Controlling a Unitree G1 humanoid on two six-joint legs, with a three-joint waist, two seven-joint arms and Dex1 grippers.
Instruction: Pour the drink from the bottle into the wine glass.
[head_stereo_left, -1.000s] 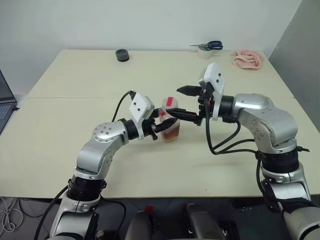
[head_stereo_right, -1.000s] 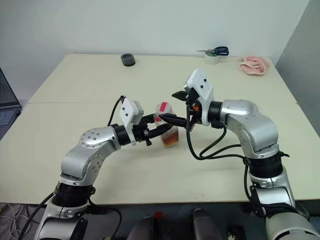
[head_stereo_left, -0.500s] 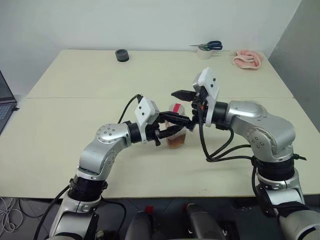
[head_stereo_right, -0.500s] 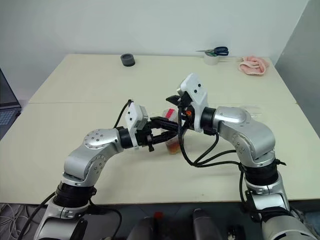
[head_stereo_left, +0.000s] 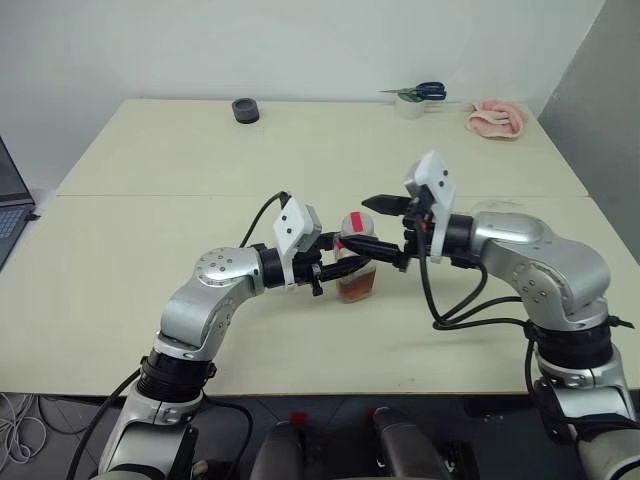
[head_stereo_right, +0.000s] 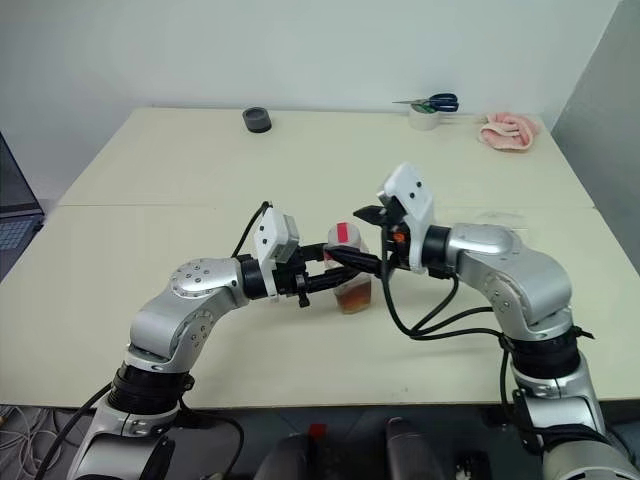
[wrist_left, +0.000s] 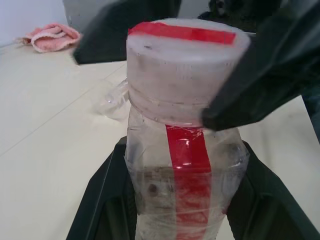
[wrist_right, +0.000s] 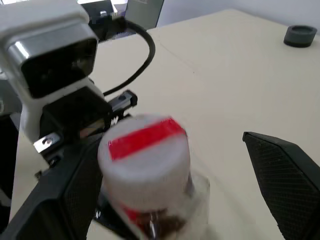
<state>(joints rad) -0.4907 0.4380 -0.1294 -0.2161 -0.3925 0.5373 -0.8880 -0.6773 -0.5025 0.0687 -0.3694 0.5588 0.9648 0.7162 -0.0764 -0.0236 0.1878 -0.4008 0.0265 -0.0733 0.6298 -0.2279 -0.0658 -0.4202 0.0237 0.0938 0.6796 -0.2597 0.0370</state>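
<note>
Count: one bottle (head_stereo_left: 356, 268), one wine glass (head_stereo_left: 497, 208), one scissors (head_stereo_left: 418, 92), one pink cloth (head_stereo_left: 496, 118), one dark roll (head_stereo_left: 244, 110), two grippers.

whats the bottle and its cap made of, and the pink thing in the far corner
Bottle: likely thin clear plastic, glossy; you see through the wall and it shows creases. Cap: seemingly matte, pale plastic, opaque and dull, with a shiny red strip across it. Pink thing: looks like soft cloth, crumpled in folds.
</note>
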